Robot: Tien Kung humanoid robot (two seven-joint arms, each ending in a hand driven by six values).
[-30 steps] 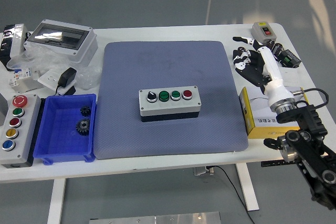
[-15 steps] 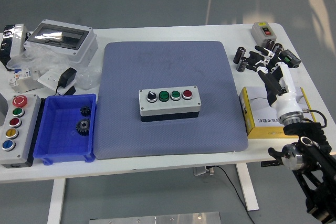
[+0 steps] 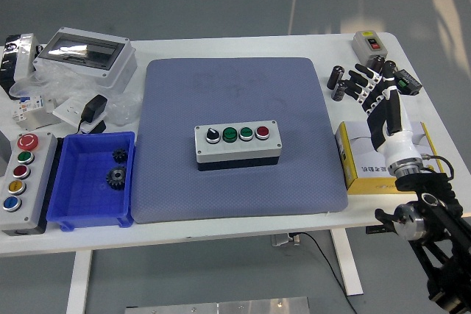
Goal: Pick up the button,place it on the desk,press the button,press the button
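Button box [image 3: 238, 145], grey with a dark base, sits in the middle of the blue-grey mat [image 3: 176, 101], well to the left of my right hand's fingers [image 3: 364, 77] and a little nearer to me. On its top I see four controls in one row: a black knob, two green buttons and a red button at the end closest to my hand. Nothing touches the box.

My right hand [image 3: 375, 93] is over the right side of the white table [image 3: 243, 43], with the fingers stretched out, apart from each other and pointing away from me. They grasp nothing. Just left of the fingertips stands a small black cylinder [image 3: 337, 81]. Beyond the fingertips, at the far right corner, I see a small grey switch box [image 3: 369, 45]. Below the wrist lies a yellow and white carton [image 3: 362, 159].

Far to the left of the fingers, across the mat, there is a blue bin [image 3: 93, 180] with two dark gears [image 3: 116, 170] inside, and beside it a grey panel [image 3: 23, 182] with five coloured buttons. My left arm does not show.
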